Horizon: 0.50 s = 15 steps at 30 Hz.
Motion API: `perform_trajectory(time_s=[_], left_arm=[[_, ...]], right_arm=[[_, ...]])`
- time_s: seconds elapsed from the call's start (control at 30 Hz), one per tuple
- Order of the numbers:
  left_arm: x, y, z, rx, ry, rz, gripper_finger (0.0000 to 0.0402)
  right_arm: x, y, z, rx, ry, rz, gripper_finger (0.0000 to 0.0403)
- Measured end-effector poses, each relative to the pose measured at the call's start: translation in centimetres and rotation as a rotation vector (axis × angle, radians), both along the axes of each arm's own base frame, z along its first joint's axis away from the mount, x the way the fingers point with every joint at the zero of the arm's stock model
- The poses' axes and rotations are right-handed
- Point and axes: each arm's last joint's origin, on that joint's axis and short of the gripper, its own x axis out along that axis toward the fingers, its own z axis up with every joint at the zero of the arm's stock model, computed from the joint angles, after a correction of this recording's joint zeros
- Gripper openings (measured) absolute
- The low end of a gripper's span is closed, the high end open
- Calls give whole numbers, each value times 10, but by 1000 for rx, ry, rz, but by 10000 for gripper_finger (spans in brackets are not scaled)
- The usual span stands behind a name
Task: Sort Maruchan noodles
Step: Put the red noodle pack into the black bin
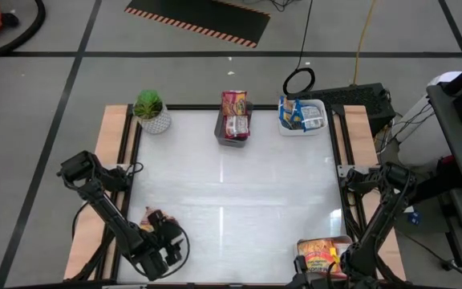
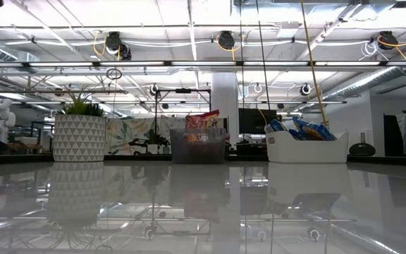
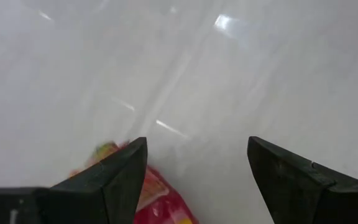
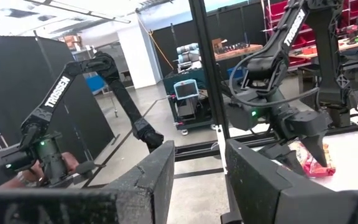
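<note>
Glossy white counter (image 1: 231,193) seen from the high view: a grey tray (image 1: 233,128) at the far edge holds red-and-yellow noodle packets (image 1: 234,104), and a white tray (image 1: 303,119) to its right holds blue-and-yellow packets (image 1: 293,114). Potted plant (image 1: 151,111) at the far left corner. Left claw (image 1: 163,241) sits low at the near left edge, with a red packet (image 1: 148,215) just beside it on the counter. Right arm is folded at the near right corner, with an orange-and-yellow packet (image 1: 321,254) lying next to it; the right claw itself is not clearly resolved here. Low view: plant (image 2: 80,130), grey tray (image 2: 198,144) with red packets sticking up, white tray (image 2: 306,147) with blue packets, all along the far edge; neither arm shows. Left wrist view: left claw (image 3: 197,174) spread wide, released, nothing between the fingers; the red packet (image 3: 157,202) lies flat on the counter, partly hidden behind one finger (image 3: 114,180). Right wrist view: right claw (image 4: 201,177) points out into the room, fingers partly apart with a clear gap and nothing gripped. Farther off, the left arm (image 4: 278,81) shows over the red packet (image 4: 309,158) at the counter edge. A person's hand (image 4: 33,174) holds a second, Trossen-marked arm (image 4: 61,93) beyond the counter.
</note>
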Motion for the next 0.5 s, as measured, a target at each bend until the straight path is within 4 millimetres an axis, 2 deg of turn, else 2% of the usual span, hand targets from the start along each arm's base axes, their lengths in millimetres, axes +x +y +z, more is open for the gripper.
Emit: perform_trajectory(time_s=[0.3, 0.5], left_arm=[[5, 7, 0, 96, 60, -139, 282], [15, 25, 0, 174, 140, -149, 282]], right_arm=[[0, 0, 0, -38, -4, -2, 139], [3, -2, 1, -135, -19, -18, 139]])
